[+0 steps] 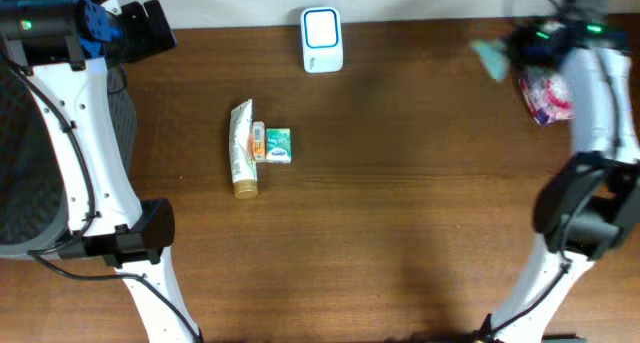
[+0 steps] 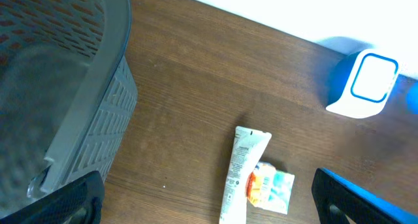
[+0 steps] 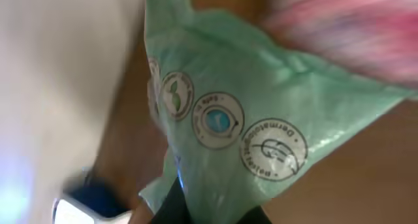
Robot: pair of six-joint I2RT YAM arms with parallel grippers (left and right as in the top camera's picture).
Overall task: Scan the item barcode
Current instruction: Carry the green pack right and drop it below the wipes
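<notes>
Right wrist view: a green packet [image 3: 261, 119] is seen clamped in the right fingers [image 3: 196, 214], which are closed on its lower edge. It fills the frame just ahead of them. Round printed seals are turned to the camera, and no barcode can be made out. The step in hand is judged to be the putting down of the packet at the right, away from the scanner [image 1: 322, 38], which stands well to the left of the right fingers. Next, the packet would have to be lowered to the worktop there and let go. A pink bag [image 1: 545, 98] lies just beside the right fingers. The left fingers [image 2: 62, 201] are spread wide and hold nothing. A toothpaste tube [image 2: 238, 175] and a small box [image 2: 271, 185] lie on the worktop [image 1: 420, 233] between them in their own view.
</notes>
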